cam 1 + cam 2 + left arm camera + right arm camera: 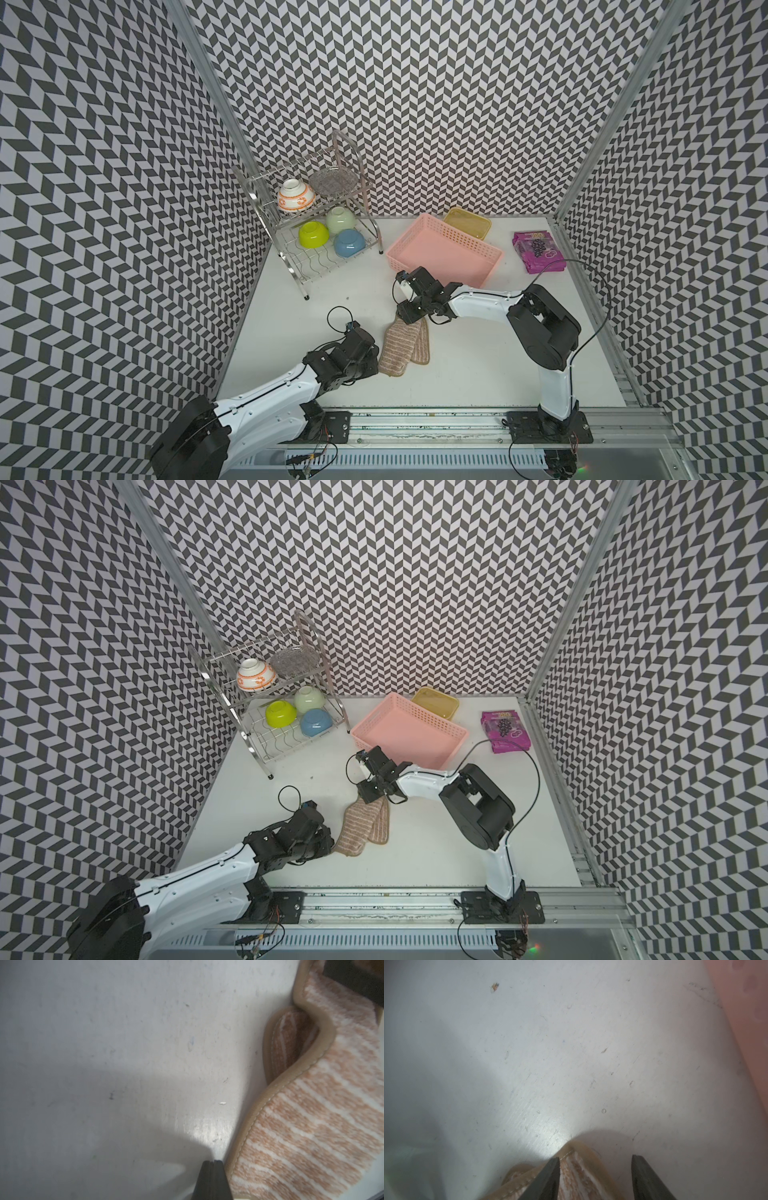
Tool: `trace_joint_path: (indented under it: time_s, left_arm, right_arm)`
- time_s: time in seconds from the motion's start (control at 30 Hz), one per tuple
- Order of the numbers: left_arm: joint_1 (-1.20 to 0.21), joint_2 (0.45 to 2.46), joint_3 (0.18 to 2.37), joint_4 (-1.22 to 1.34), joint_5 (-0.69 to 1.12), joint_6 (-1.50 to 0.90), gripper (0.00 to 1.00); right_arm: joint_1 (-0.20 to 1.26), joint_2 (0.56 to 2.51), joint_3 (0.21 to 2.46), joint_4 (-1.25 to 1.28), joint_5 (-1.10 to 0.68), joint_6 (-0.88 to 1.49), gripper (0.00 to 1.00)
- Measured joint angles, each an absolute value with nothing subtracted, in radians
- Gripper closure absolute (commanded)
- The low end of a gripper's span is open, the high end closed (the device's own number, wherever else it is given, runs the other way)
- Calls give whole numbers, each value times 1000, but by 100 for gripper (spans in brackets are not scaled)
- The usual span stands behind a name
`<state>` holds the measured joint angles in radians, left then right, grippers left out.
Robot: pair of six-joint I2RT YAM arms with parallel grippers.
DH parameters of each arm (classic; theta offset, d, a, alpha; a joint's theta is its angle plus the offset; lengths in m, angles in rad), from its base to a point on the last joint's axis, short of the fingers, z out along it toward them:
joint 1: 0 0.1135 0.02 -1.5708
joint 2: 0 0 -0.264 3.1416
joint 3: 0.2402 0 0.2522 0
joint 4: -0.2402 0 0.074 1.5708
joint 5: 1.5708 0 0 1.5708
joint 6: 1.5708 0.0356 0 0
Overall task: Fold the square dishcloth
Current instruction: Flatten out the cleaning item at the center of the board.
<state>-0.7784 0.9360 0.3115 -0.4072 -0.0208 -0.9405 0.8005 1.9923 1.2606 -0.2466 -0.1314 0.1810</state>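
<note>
The dishcloth (405, 347) lay lengthwise between the left end effector (212, 1164), closed beside its near edge, and the right end effector (595, 1157), open astride its far corner.

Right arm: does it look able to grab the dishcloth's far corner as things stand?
Probably yes: the right gripper is open, straddling a corner of the square dishcloth, with nothing covering it.

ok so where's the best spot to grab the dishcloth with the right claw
The far corner of the dishcloth, pointing toward the pink basket: its hem bunches into a raised peak off the table. Come down from above; the right claw hangs open astride it.
</note>
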Motion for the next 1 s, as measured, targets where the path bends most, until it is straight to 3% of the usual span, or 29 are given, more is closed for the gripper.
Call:
trace_joint_path:
  time_s: [0.13,0.23,0.4,0.6,0.63,0.67,1.0]
  left_arm:
    - [-778,906,319,-437,-44,-941,100]
    - [-778,880,350,-467,-77,-941,100]
    - [-778,836,378,-474,-101,-945,58]
    - [-784,803,349,-476,-61,-973,39]
    - [-791,798,336,-476,-53,-983,28]
    - [-802,796,324,-478,-47,-991,24]
    - [-897,834,305,-461,-64,-1048,23]
  right_arm:
    - [802,1994,1259,-247,-127,181,82]
    - [803,1992,1255,-239,-123,186,87]
    - [805,1943,1225,-239,-108,189,88]
    - [805,1874,1209,-223,-86,210,89]
    - [805,1872,1207,-219,-84,213,89]
    - [805,1872,1205,-214,-83,218,89]
    - [805,1872,1175,-199,-86,262,90]
